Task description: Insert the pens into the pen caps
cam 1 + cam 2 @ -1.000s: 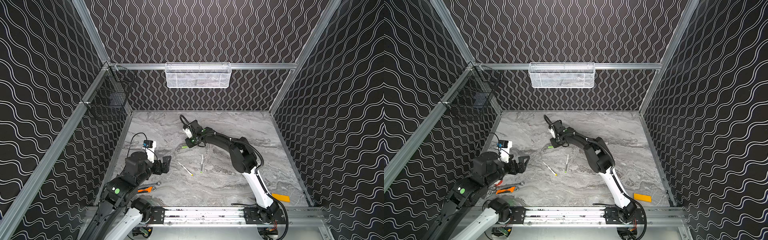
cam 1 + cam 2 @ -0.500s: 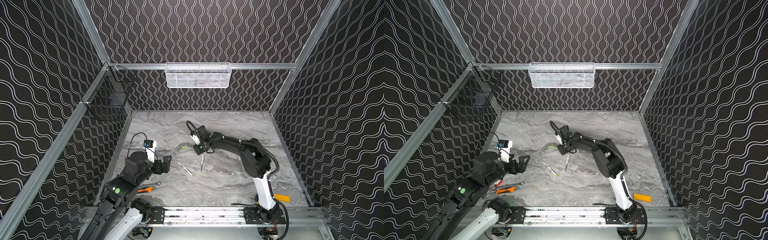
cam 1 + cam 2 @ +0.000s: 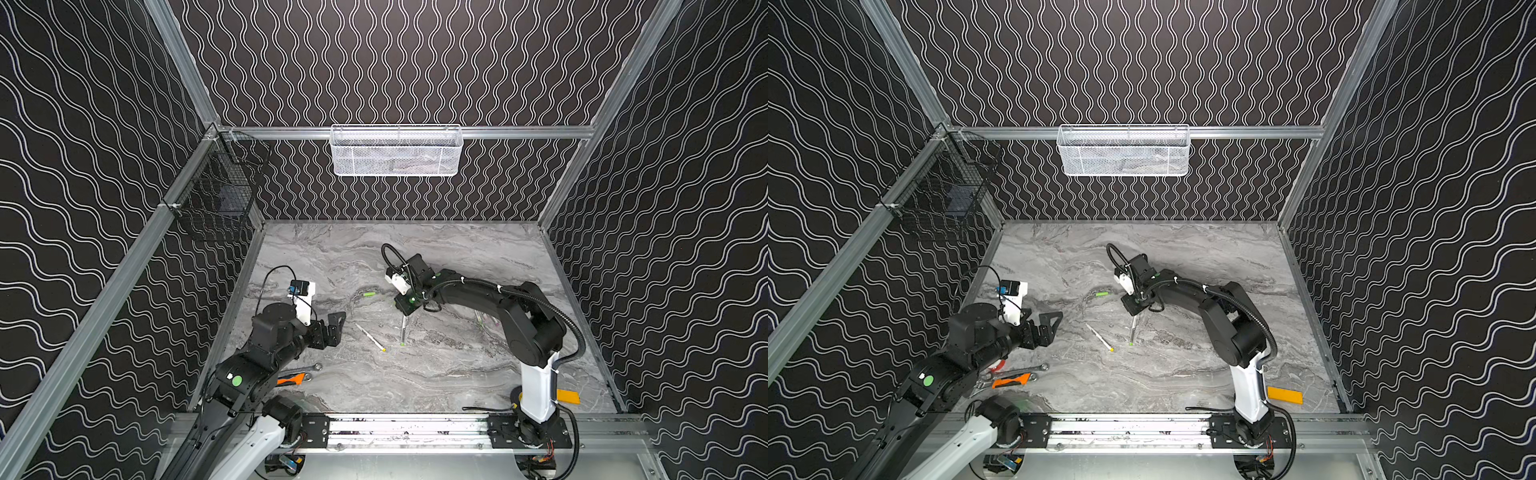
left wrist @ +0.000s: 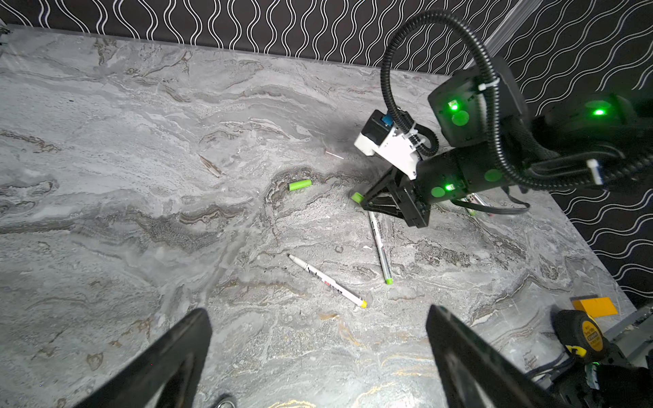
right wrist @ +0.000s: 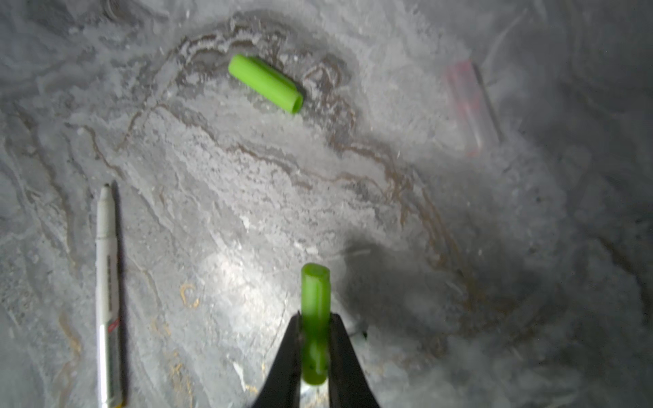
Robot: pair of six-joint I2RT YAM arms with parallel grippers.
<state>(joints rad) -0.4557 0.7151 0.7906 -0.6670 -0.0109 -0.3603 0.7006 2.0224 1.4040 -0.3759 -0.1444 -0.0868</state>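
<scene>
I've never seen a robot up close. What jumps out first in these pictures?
Brightest is the green cap clamped in the jaws of the right arm, over the middle of the marble table. A second green cap lies loose to its left, with a yellow-tipped pen and a green-tipped pen nearer the front. The jaws of the left arm stand wide open.

Right end effector [image 5: 315, 316] with its green cap [image 5: 315, 282]: now away from the loose cap [image 5: 265, 83], over the green-ended pen [image 4: 380, 247].
</scene>
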